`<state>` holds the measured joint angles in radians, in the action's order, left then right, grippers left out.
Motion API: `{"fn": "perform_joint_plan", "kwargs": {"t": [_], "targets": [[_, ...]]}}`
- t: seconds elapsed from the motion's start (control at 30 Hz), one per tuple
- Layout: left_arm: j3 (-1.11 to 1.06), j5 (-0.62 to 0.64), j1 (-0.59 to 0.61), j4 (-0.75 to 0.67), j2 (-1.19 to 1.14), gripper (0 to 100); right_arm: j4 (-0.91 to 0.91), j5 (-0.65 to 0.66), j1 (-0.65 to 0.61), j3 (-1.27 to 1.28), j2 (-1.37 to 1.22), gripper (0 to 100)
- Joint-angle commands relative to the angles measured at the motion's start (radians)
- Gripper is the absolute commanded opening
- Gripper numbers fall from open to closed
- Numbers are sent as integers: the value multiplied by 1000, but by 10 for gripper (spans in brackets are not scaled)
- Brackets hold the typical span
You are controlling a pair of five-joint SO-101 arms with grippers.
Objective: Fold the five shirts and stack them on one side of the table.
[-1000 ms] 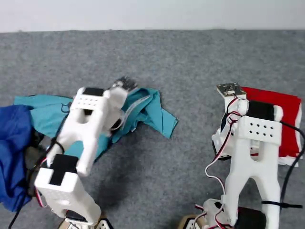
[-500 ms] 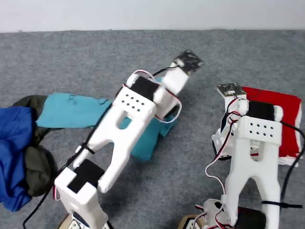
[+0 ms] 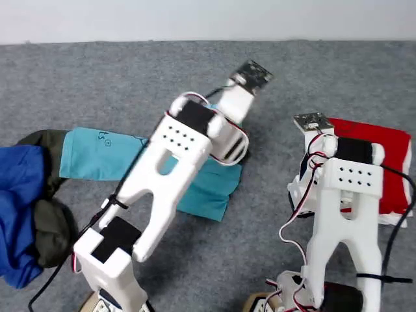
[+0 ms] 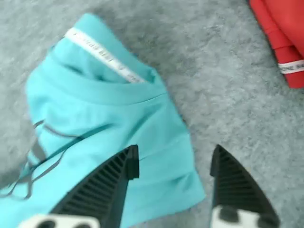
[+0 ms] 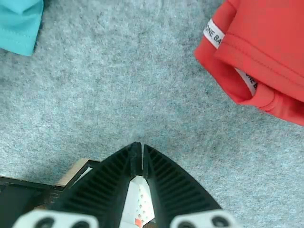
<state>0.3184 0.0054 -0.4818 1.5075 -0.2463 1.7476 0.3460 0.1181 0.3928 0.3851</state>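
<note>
The left fingers (image 4: pixel 110 184) stand spread apart, the right fingers (image 5: pixel 122 176) pressed together.

A grey mat (image 3: pixel 130 78) with a coarse, felt-like nap covers the table (its fibres show plainly in both wrist views). Along its far edge stands a plain white wall (image 3: pixel 208 19). A tan, wood-like slab (image 3: pixel 253 303) sits at the near edge.

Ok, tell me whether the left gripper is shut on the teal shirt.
No, the left gripper stands open over the teal shirt, its jaws spread wide apart.
</note>
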Motion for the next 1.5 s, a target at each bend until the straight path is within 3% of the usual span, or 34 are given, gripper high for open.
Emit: {"fn": "perform_joint_plan", "kwargs": {"t": [0.0, 0.2, 0.43, 0.67, 1.07, 1.47], "targets": [[108, 18, 86, 84, 18, 261, -4, -5, -76, -8, 24, 13], [254, 14, 336, 241, 18, 223, -4, -6, -351, -8, 24, 66], [265, 14, 654, 250, 20, 194, -130, -6, -579, -3, -47, 102], [265, 14, 845, 250, 18, 194, -214, -11, -745, -78, -326, 216], [206, -44, 999, 250, 18, 191, -225, -6, -808, -411, -728, 217], [205, -86, 1053, 245, 12, 191, -260, -12, -759, -430, -947, 215]]}}
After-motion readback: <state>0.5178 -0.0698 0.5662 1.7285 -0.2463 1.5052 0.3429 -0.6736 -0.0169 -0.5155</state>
